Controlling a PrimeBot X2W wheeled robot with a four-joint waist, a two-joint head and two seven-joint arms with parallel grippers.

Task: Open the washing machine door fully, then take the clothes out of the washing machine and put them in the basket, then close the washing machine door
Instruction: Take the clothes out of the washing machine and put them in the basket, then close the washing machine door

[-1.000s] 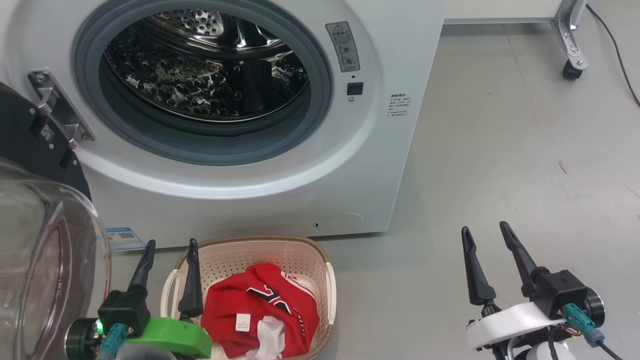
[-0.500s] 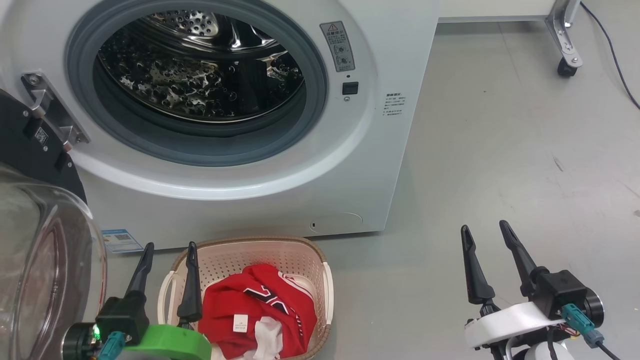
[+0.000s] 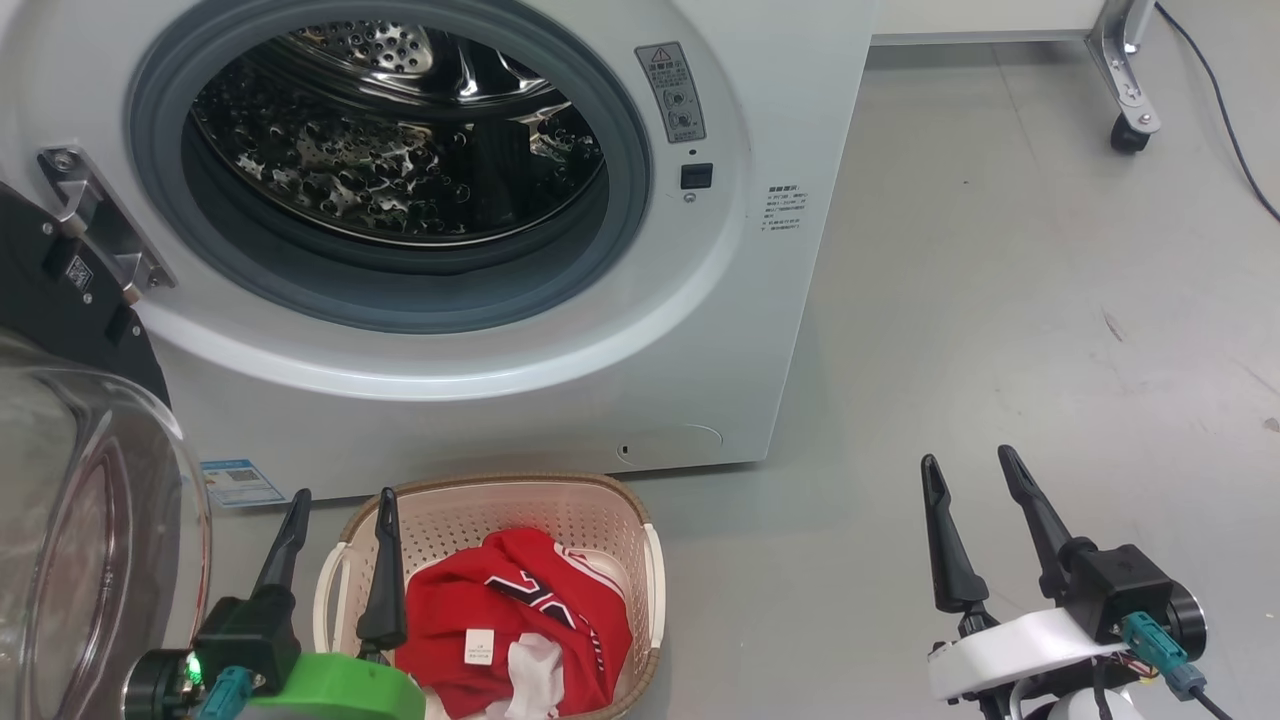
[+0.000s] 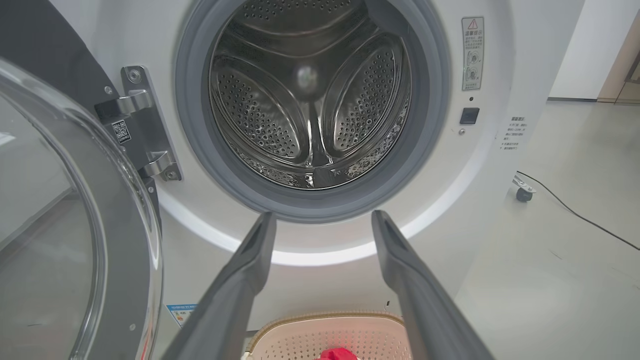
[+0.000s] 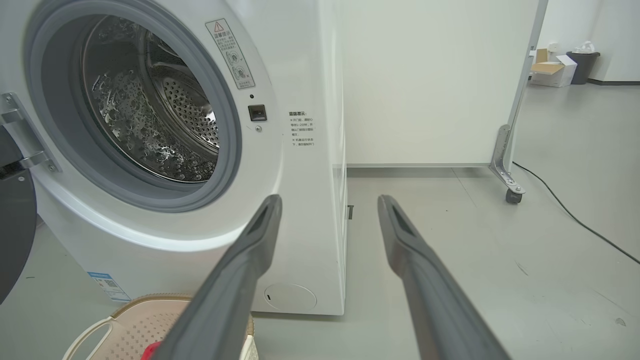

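Red clothes (image 3: 470,605) in cream basket (image 3: 560,512)

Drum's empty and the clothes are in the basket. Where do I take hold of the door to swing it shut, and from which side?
Probably the rim of the washing machine door, as far from the hinge as you can reach. Avoid the bulging glass bowl, which looks smooth and too wide to pinch. Use the open left gripper, which is nearest, and come in from the robot's left so its fingers straddle the thin rim edge.

White washing machine (image 3: 560,330) with grey seal (image 3: 400,290); cream perforated basket (image 3: 520,520), brown rim; red clothes (image 3: 510,620) with white parts; black-rimmed door (image 3: 60,290)
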